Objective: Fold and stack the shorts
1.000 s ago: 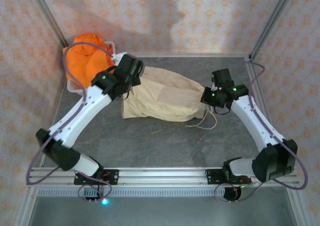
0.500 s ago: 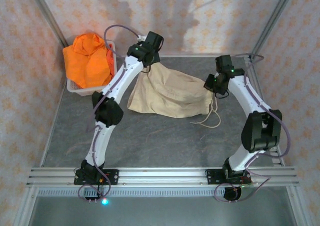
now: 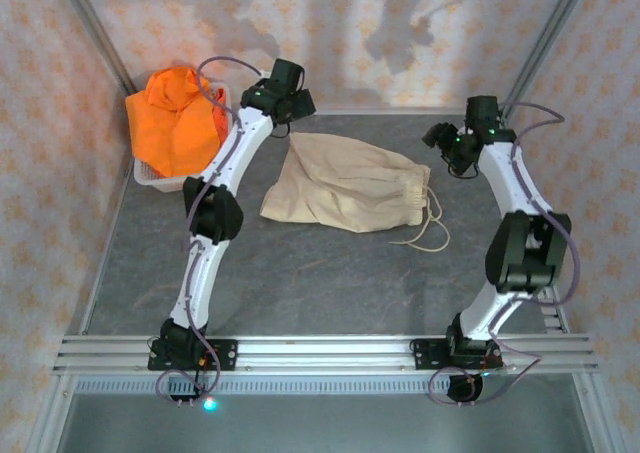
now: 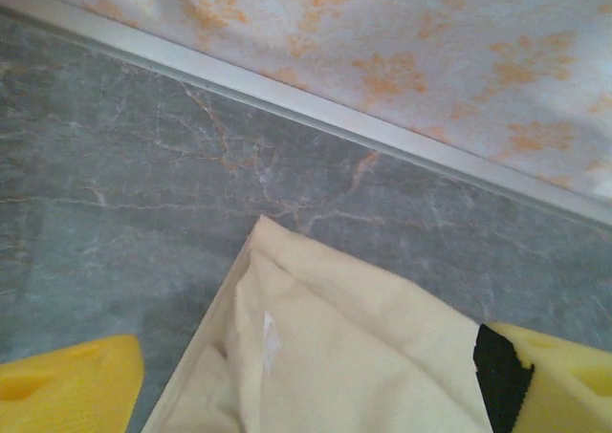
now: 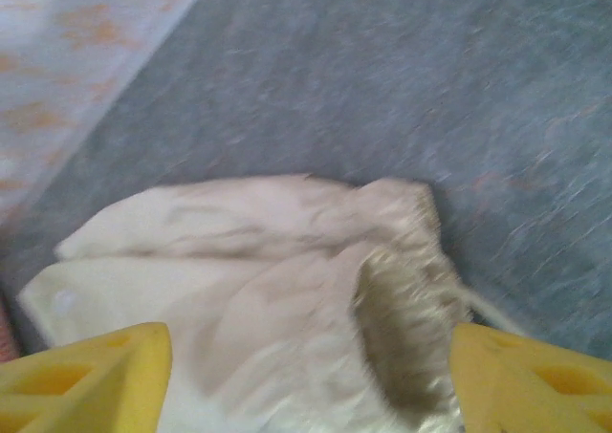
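Noting the beige shorts (image 3: pixel 345 185) flat on the table (image 3: pixel 300 283), waistband and drawstring (image 3: pixel 428 235) toward the right — laid out, we judge, for folding. Left gripper (image 3: pixel 296 103) and right gripper (image 3: pixel 441 136) hover near opposite ends, both spread, pinching nothing; orange shorts (image 3: pixel 178 118) wait in the white basket (image 3: pixel 152 178).

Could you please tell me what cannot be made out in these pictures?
Top view: orange shorts lie bunched in the basket; folds hide how many.
Left wrist view: the bottom edge cuts off the beige shorts.
Right wrist view: motion blur smears their waistband.
Top view: drawstring ends too small.
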